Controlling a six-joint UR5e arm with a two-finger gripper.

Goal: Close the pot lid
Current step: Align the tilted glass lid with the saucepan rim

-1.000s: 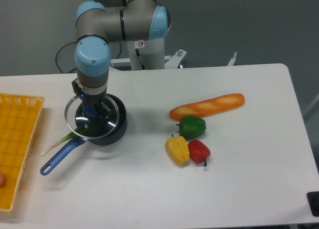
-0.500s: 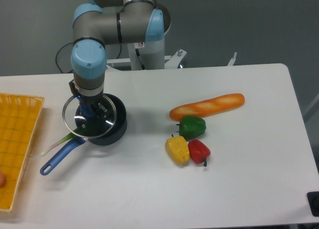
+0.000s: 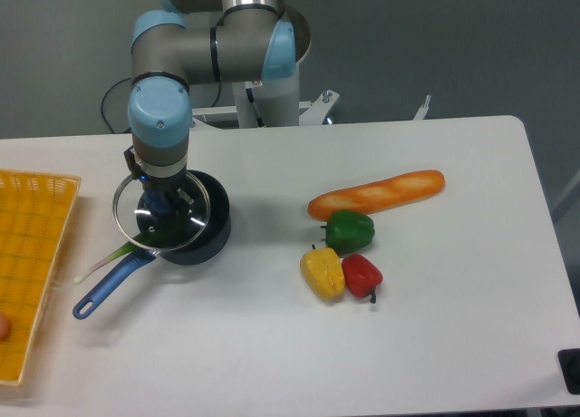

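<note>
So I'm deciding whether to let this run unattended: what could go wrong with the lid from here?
The lid, held by the gripper, sits offset toward the left of the pot; released now, it may land crooked on the rim or slide off. Lowering it off-centre could also nudge the pot by its handle.

Arm bent over table, wrist vertical, gripper (image 3: 163, 202) pointing down, fingers clamped

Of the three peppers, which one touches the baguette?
The green pepper: its top sits against the lower left end of the baguette. The yellow pepper and red pepper lie below it, clear of the bread.
</note>
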